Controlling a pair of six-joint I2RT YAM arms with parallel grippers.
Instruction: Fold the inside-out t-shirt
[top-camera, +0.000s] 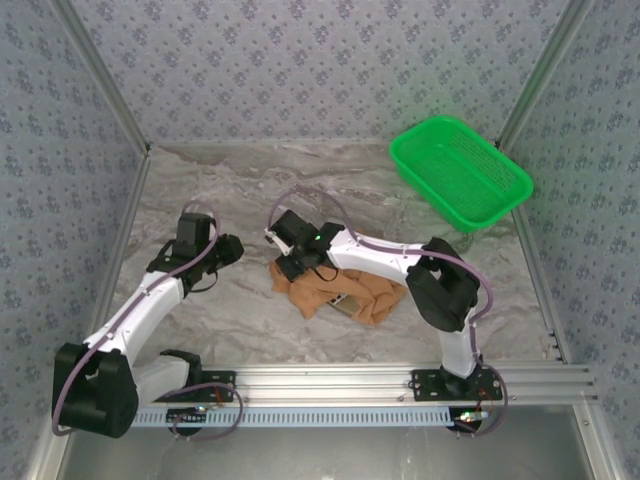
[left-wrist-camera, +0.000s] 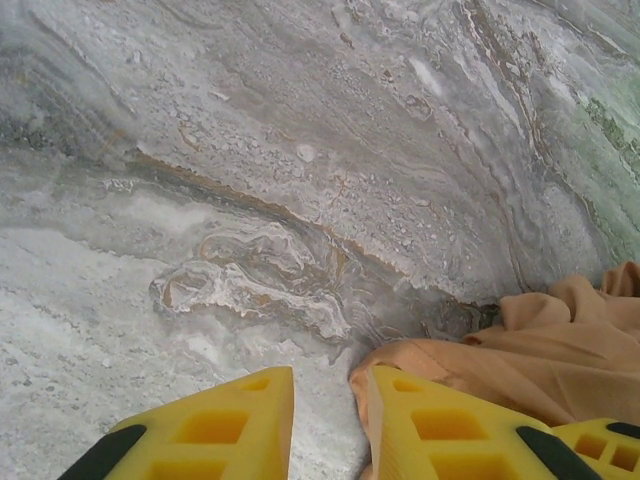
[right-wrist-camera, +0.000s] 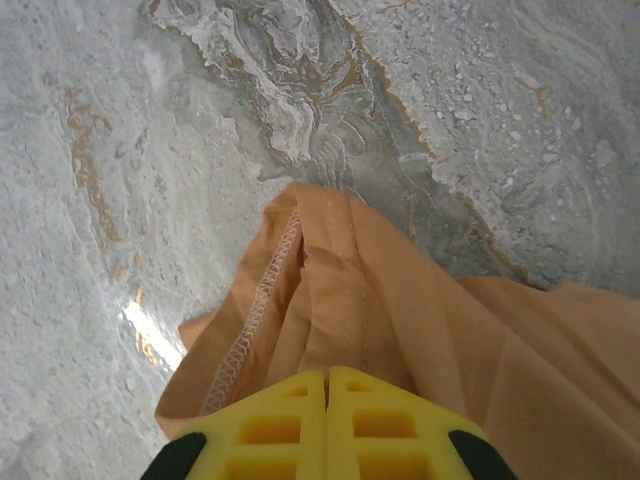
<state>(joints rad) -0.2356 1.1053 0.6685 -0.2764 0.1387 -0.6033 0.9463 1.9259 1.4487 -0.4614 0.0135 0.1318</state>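
Note:
The inside-out t-shirt (top-camera: 345, 293) lies crumpled in an orange-tan heap on the marble table (top-camera: 250, 190), near the middle front. My right gripper (top-camera: 290, 268) is at the heap's upper left corner. In the right wrist view this gripper (right-wrist-camera: 328, 372) is shut, its yellow fingers pressed together on a raised fold of the t-shirt (right-wrist-camera: 400, 300) with an overlock seam showing. My left gripper (top-camera: 232, 250) sits just left of the heap. In the left wrist view it (left-wrist-camera: 330, 372) is open over bare marble, and the t-shirt's edge (left-wrist-camera: 540, 350) shows beyond its right finger (left-wrist-camera: 440, 420).
A green plastic mesh basket (top-camera: 460, 172) stands tilted at the back right corner. Patterned walls close in the table on three sides, and an aluminium rail (top-camera: 400, 380) runs along the front by the arm bases.

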